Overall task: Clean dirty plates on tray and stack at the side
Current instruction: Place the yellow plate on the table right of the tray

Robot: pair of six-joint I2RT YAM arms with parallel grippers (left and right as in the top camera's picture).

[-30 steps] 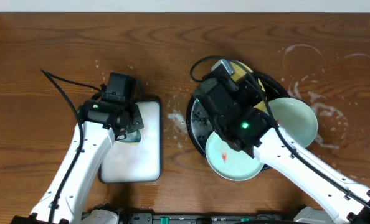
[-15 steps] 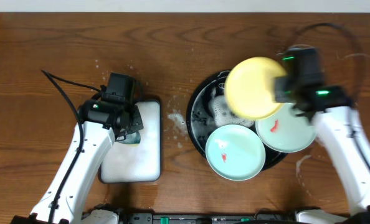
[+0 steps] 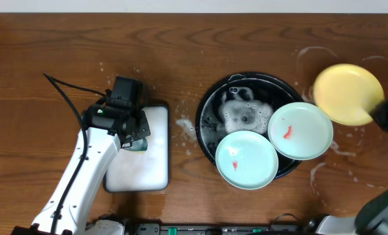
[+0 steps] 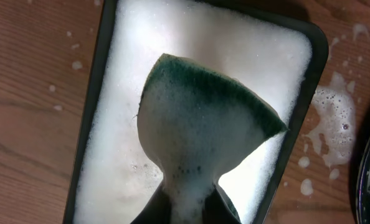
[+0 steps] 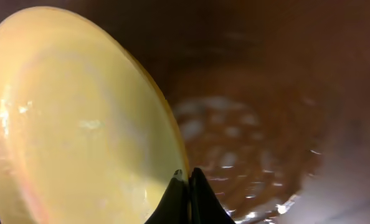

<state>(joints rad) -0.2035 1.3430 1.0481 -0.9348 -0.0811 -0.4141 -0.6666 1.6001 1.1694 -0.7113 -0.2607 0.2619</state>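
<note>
left claw (image 4: 194,200) grips sponge (image 4: 203,124); right claw (image 5: 186,182) pinches yellow plate (image 5: 79,124)

Yellow plate (image 3: 347,93) right of sudsy black tray (image 3: 207,111), two red-smeared mint plates (image 3: 246,160) (image 3: 300,130) in it

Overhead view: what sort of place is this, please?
Probably a tabletop dishwashing test station: a brown wooden table, a round black sudsy basin holding two mint-green plates, and a soapy green sponge over a foam-filled black tray.
</note>
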